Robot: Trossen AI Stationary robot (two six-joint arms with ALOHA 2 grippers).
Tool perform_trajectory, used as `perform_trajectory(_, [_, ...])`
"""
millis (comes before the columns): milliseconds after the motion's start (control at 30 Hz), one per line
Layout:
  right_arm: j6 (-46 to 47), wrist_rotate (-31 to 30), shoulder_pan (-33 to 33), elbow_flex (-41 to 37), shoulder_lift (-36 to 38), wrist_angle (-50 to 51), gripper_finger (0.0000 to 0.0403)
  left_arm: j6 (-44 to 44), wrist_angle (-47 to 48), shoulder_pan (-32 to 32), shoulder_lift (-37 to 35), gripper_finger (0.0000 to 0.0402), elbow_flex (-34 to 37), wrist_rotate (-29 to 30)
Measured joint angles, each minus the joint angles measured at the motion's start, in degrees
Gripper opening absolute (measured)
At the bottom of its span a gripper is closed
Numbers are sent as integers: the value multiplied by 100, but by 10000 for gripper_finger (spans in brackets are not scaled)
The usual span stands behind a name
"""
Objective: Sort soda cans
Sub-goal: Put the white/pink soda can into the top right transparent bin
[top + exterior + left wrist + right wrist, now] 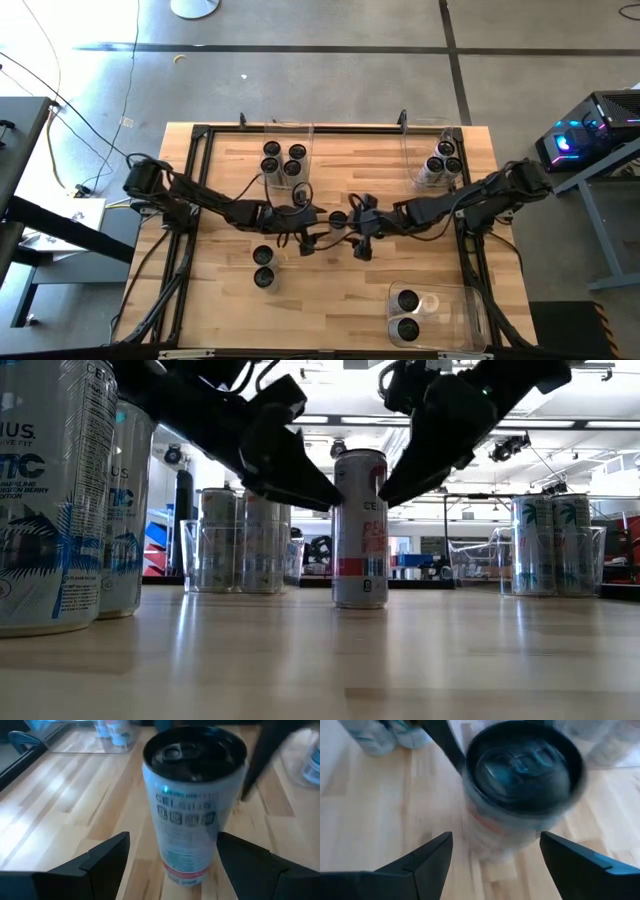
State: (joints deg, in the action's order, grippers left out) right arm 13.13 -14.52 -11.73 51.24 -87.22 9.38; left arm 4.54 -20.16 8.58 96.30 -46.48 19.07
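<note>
a slim silver-white soda can with a red band near its base [360, 528] stands upright at the middle of the pale wooden table [330, 300]. everything below is placed from this can.

the left gripper [172, 865] is at the can's left side, its two dark fingers spread wide with the can between them, not touching in the left wrist view. the right gripper [495, 857] is at the can's right side, fingers also spread wide, the can's dark round top just ahead of them. in the low view both dark grippers hang close beside the can's upper part, one on each side.

toward the table's far edge from the can, a clear plastic bin [303, 135] on the left holds four cans, and another clear bin [408, 150] on the right holds three more. toward the near edge, two loose cans [263, 267] stand to the left, and a third clear bin [470, 320] to the right holds two cans.

judged by its look, the can is rigid thin metal, smooth and a little slippery, and easy to tip because it is tall and narrow. if full it would be fairly heavy. the best hold seems to be across the round side wall at mid height, squeezing only firmly enough not to dent it.
</note>
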Motion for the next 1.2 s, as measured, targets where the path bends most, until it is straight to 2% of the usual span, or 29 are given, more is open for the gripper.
perform_trajectory(233, [372,146,-64,1,12,118,295,78,-86,-85,39,291,2,86])
perform_trajectory(500, [1102,359,-384,7,58,721,295,34,121,-93,-140,291,2,522])
perform_trajectory(600, [1333,-109,-505,5,180,1087,295,34,259,-19,-245,291,2,513])
perform_trajectory(700, [1483,-908,-649,4,399,1453,295,37,523,104,-436,291,2,531])
perform_trajectory(767, [1481,-1456,-704,4,503,1453,295,38,807,223,-597,291,2,666])
perform_trajectory(833, [1259,-1719,-687,4,535,1263,295,39,1026,353,-749,291,2,880])
perform_trajectory(1033, [221,-1338,-402,4,420,153,295,192,1510,680,-1061,291,2,1501])
perform_trajectory(1133, [18,-1236,-183,4,349,-234,295,229,1496,785,-1058,291,-1,1578])
perform_trajectory(1200, [-39,-929,-6,4,315,-346,295,227,1506,823,-1049,291,0,1584])
